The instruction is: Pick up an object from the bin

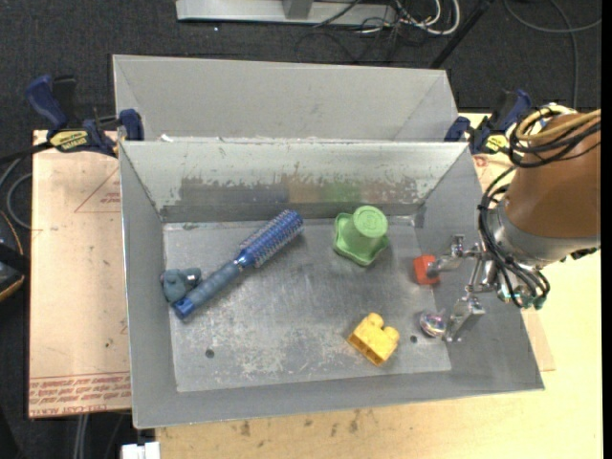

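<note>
My gripper (pixel 442 293) is low over the bin's right side, open, its two metal fingers spread wide apart. A small red block (pixel 423 270) lies on the bin floor just left of the upper fingertip (pixel 451 253), beside it rather than between the fingers. The lower fingertip (pixel 435 326) rests near the floor. A yellow toy block (pixel 373 338) lies a little to its left, apart from it.
A green cup-like thing (pixel 361 234) sits near the back wall at centre. A blue hairbrush (pixel 239 261) lies diagonally across the left half. The arm with its orange cover and cables hangs over the bin's right wall.
</note>
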You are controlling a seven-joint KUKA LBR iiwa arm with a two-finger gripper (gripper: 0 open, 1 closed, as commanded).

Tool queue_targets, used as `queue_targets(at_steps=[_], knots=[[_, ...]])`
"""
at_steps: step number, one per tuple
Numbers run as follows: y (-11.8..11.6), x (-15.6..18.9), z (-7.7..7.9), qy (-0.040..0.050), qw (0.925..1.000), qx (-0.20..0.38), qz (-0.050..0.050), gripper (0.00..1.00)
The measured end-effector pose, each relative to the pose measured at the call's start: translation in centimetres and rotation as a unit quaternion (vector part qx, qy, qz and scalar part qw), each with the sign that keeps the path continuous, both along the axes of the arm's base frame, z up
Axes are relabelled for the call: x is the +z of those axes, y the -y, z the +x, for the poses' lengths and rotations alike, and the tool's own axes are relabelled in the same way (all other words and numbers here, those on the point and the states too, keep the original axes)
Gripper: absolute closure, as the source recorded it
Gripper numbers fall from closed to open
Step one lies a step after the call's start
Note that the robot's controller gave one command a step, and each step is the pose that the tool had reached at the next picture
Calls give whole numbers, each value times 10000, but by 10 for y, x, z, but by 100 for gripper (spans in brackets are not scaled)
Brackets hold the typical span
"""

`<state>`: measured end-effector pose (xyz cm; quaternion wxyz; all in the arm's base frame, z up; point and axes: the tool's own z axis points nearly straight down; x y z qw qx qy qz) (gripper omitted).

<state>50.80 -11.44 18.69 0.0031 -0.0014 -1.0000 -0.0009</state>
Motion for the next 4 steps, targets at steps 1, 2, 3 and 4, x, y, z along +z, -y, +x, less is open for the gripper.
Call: queue_targets(at_steps=[1,2,3,4], knots=[[-72,-109,56,74,9990,439,-6,0],[-82,-110,-6,183,9991,-386,-12,0],[-135,-111,-14,129,9994,326,-24,0],[-136,-110,-13,143,9993,333,-12,100]])
